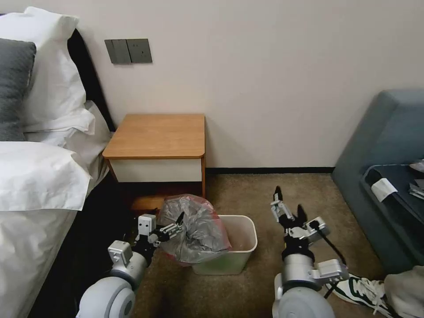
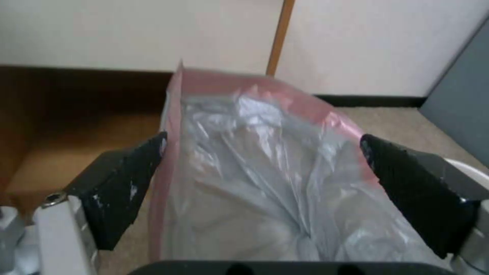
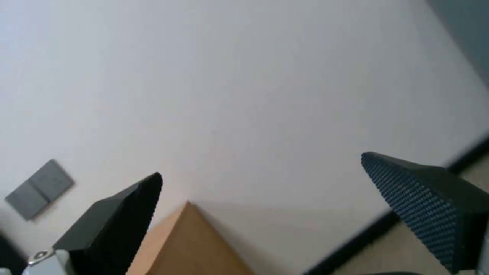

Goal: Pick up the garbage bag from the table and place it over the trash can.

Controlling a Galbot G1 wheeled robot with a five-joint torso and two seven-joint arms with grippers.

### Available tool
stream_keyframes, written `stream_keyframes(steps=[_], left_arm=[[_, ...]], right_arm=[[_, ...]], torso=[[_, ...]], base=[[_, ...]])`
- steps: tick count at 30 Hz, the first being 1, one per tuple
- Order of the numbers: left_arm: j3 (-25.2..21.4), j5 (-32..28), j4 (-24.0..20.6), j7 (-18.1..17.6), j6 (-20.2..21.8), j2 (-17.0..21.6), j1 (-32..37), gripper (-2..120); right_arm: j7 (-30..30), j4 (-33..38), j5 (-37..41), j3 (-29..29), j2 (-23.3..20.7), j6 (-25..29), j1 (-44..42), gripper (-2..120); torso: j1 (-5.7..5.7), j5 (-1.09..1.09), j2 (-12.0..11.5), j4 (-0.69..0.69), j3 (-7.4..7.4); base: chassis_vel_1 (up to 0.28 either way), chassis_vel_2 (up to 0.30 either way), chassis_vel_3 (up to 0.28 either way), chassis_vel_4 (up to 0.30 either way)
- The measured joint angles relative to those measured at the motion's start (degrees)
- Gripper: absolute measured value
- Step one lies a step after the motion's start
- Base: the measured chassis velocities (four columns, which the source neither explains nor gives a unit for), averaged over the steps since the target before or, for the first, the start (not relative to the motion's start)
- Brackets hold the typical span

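Bed [image 1: 31, 190] on left, white sheets, white pillows [image 1: 48, 66] and a grey cushion [image 1: 13, 88] stacked at far end. Grey switch plate [image 1: 128, 51] on the cream wall [image 1: 265, 79], far left. Brown carpet [image 1: 247, 194], black skirting along wall base. Blue-grey sofa [image 1: 384, 145] on right, dark tray [image 1: 397, 185] with papers beside it. Green-white sneaker [image 1: 360, 289] near right, by grey fabric.

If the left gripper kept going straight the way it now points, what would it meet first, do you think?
Most likely the garbage bag. The left gripper is open and aimed at the crinkled plastic draped over the trash can; the bag lies between and just ahead of its fingers, though contact is hard to judge.
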Motion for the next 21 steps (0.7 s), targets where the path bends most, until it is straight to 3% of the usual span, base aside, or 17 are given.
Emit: stream_keyframes(steps=[4,12,21], left_arm=[[0.58,0.15,0.78,0.06,0.77,-0.52,0.21,100],[2.28,2.11,2.52,-1.93,3.4,-2.83,-0.17,100],[2.51,2.1,2.13,-2.89,2.69,-4.31,0.16,100]], right_arm=[[-2.9,-2.57,-5.55,1.19,-0.82,2.2,1.46,100],[-3.07,-3.99,-5.28,0.61,-1.37,3.07,1.81,100],[-3.08,-4.55,-5.13,-0.14,-1.08,3.69,1.36,100]], torso=[[0.0,0.01,0.0,0.01,0.0],[0.0,0.0,0.0,0.01,0.0],[0.0,-0.01,0.0,0.0,0.0]], base=[[0.0,0.0,0.0,0.0],[0.0,0.0,0.0,0.0],[0.0,0.0,0.0,0.0]])
